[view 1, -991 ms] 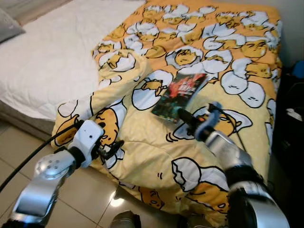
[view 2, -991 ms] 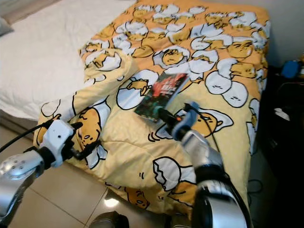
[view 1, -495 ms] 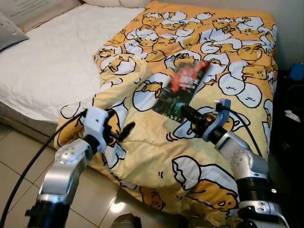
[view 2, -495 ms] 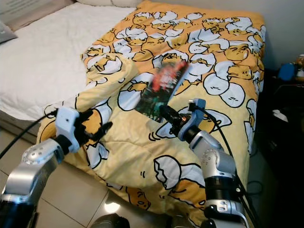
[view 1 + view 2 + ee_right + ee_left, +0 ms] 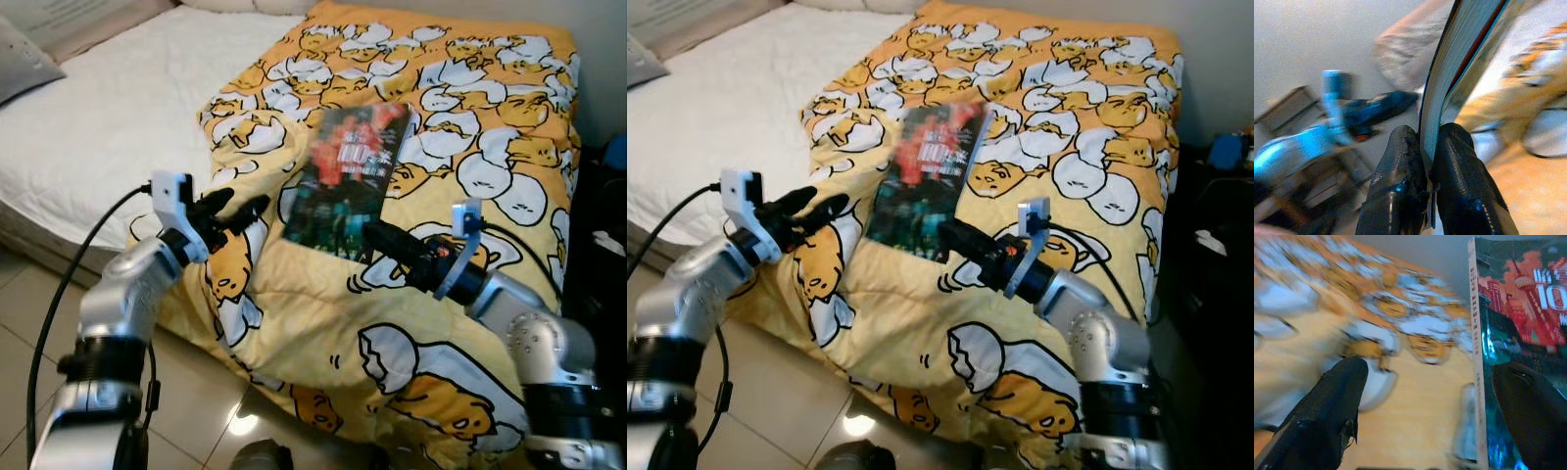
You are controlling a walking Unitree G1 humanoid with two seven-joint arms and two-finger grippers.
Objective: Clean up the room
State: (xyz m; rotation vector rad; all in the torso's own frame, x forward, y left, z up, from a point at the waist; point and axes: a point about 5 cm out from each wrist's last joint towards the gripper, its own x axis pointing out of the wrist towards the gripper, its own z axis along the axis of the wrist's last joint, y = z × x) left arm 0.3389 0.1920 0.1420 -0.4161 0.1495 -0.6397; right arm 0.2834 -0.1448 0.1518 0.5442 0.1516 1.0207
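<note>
Two grippers are up over the bed here. Right gripper [image 5: 377, 235] has its fingers pinched tight on the right long edge of the book [image 5: 348, 172], near its bottom corner, and in the right wrist view you can see the page block squeezed between the two black pads [image 5: 1400, 166]. That edge is lifted off the yellow egg-print blanket [image 5: 490, 98]; can't tell whether the far end touches it. Its long axis runs away from the robot, leaning a bit to the robot's right, red cover art facing up and the spine on the robot's left side.

Left gripper [image 5: 230, 209] is spread wide, fingers apart, just beside the book's spine edge but not touching it. In the left wrist view the book [image 5: 1518, 333] sits right by one fingertip [image 5: 1528, 406], with blanket showing in the gap.

Room-wise: the blanket hangs over the near edge of the bed down to the tiled floor [image 5: 29, 294]. Bare white mattress [image 5: 98, 117] lies open to the robot's left. On the robot's right the bed edge meets dark clutter, with something blue [image 5: 615, 152] in it.
</note>
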